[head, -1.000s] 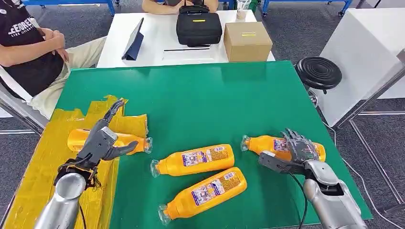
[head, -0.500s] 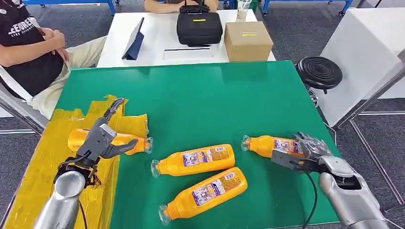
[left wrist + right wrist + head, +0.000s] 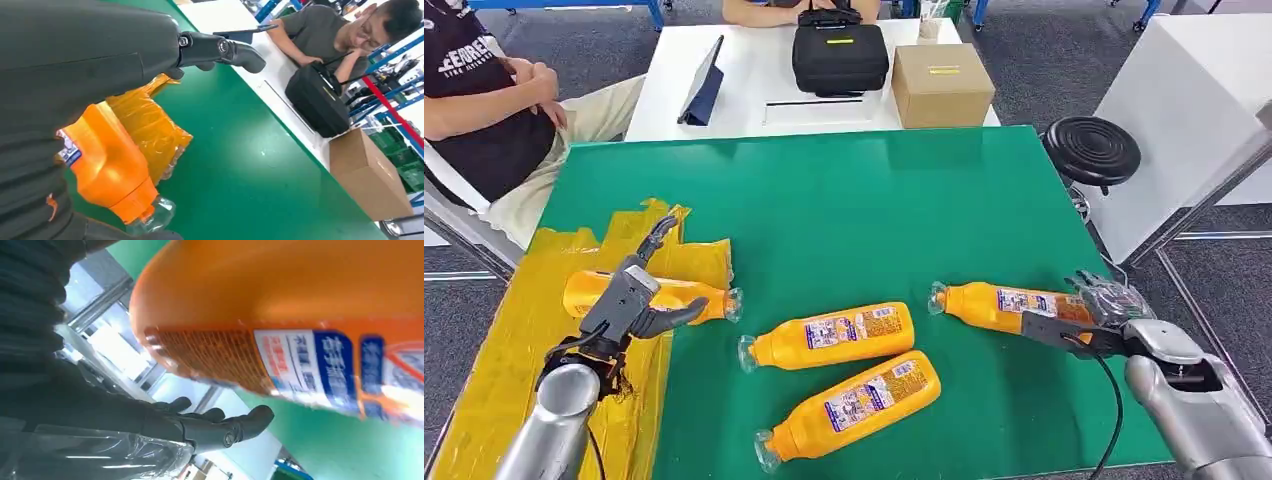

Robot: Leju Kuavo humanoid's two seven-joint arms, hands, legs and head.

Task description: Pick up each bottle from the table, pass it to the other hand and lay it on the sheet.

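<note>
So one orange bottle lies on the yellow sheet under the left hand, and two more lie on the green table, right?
Not quite: the head view shows three bottles on the green table, not two: two near the middle and one at the right hand. The rest holds: one orange bottle lies on the yellow sheet under the left hand.

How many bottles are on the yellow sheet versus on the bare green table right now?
Orange bottles on the yellow sheet: 1
Orange bottles on the green table: 3
Total: 4
</note>
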